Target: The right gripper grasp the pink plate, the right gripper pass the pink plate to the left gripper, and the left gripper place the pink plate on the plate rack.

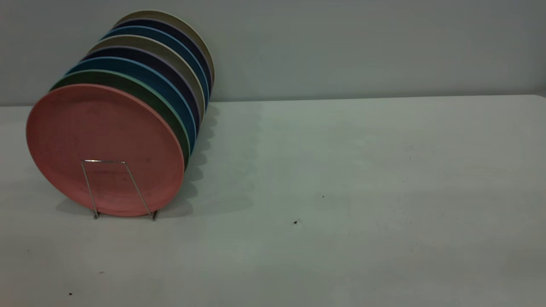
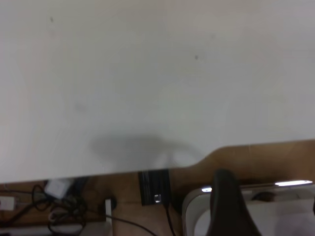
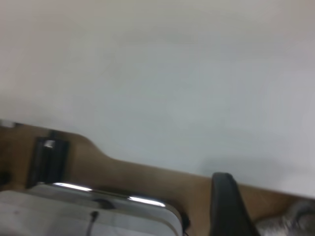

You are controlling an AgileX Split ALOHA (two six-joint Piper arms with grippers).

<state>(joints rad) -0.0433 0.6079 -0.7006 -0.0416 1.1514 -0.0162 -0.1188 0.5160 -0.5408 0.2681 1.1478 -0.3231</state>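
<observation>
Plates fill the rack (image 1: 123, 187) at the table's (image 1: 341, 170) left in your exterior view, and the pink plate (image 1: 104, 147) stands on edge at the near end of the row, leaning back against a green plate (image 1: 168, 110). Behind that you see only the rims of blue, dark and tan plates. Of the rack itself, only one wire loop shows, in front of the pink plate; everything else is hidden by the plates. Neither arm appears in that view. In your left wrist view one dark finger (image 2: 229, 206) of the left gripper pokes in over the table edge, and your right wrist view likewise gives a single dark finger (image 3: 227, 206) of the right gripper. Though only one finger shows on each, both grippers are part open, and nothing is seen against either finger.
</observation>
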